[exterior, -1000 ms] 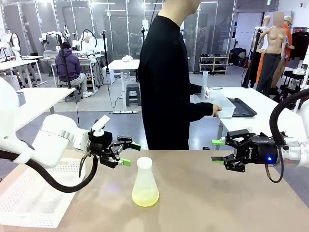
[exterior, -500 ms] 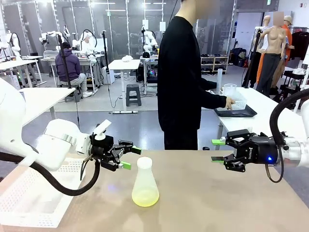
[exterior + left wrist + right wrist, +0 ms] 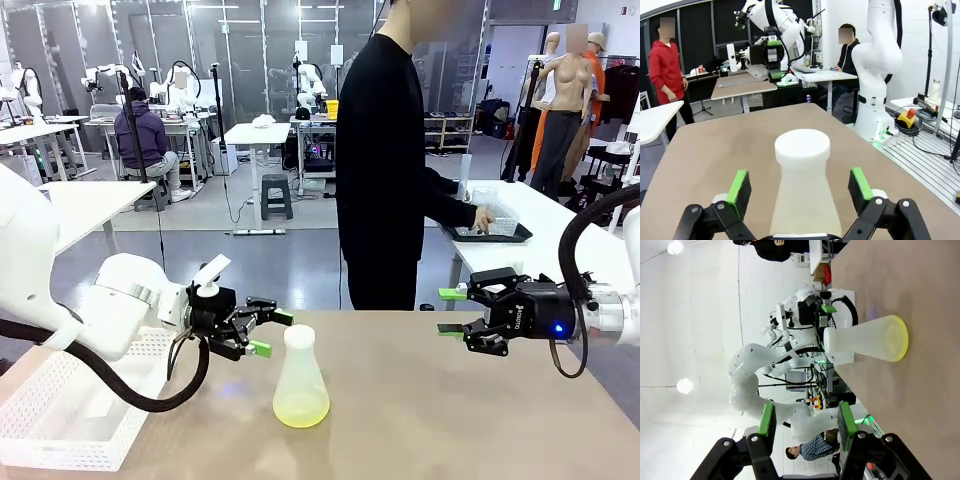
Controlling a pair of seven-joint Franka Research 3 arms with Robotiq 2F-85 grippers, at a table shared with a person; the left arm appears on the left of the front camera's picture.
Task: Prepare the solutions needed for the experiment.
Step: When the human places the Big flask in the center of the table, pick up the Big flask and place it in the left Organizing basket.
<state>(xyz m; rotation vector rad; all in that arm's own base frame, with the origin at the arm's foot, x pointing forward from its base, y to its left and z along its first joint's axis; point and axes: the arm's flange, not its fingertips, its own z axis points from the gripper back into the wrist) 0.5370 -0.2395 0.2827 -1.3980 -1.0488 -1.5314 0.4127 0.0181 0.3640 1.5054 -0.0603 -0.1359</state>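
- Your left gripper has crept a little nearer the flask over the last second; its fingers are spread as wide as they go and hold nothing.
- In the left wrist view the flask's neck stands upright between those fingers, with clear gaps on both sides.
- The person behind the flask has turned away toward the side table at the flask's far right, and one hand rests at a tray there.
- Your right gripper has not moved: it hangs well to the right of the flask, fingers partly open and empty.
- The solution, a shallow pale yellow-green pool, sits in the flask's bottom, on the surface between your two grippers, much nearer the left one.
- I judge you are lining up a grasp on the neck; nothing is gripped yet.
- Count: one flask, one pool of solution, two grippers, one white basket left of the flask, one person at the surface.
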